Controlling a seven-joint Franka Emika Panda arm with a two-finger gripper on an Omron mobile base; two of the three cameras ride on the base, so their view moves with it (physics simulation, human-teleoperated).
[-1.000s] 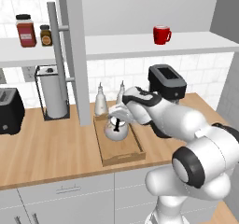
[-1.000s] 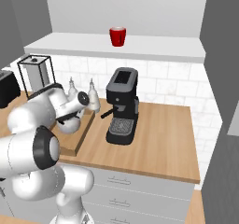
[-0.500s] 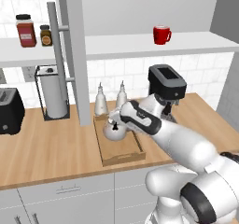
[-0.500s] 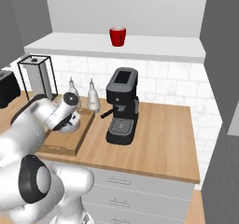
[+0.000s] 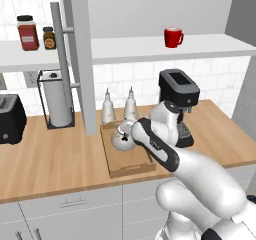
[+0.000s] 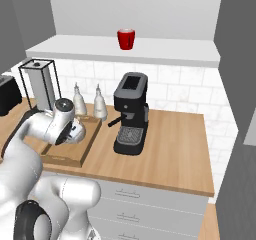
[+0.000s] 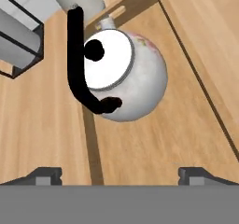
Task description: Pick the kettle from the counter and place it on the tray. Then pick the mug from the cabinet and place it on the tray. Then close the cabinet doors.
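A: Item one, kettle (image 7: 125, 76)?
B: Silvery-grey, round, black upright handle. It sits inside the tray (image 5: 116, 165), toward the tray's left rim, close to the two pale bottles (image 5: 108, 110) standing at the tray's far end.

A: Tray?
B: Light wood, low rim. It lies on the tabletop (image 5: 50, 159), between the grey door panel and the black coffee machine (image 6: 130, 114).

A: End effector (image 7: 119, 172)?
B: Released. In the hand view its two dark fingertips (image 7: 44, 174) stand wide apart at the bottom edge, with the kettle beyond them and clear of both. Nothing is gripped.

A: Mug (image 5: 173, 37)?
B: Bright red, upright on the white shelf of the cabinet (image 5: 150, 48), above the coffee machine.

A: Cabinet doors (image 5: 80, 59)?
B: One grey panel with a long silver bar handle stands open, edge-on, in front of the shelf.

A: Other stock?
B: Two jars (image 5: 27, 32) on the shelf's left end, a paper towel holder (image 5: 56, 100) and a black toaster (image 5: 10, 119) on the tabletop.
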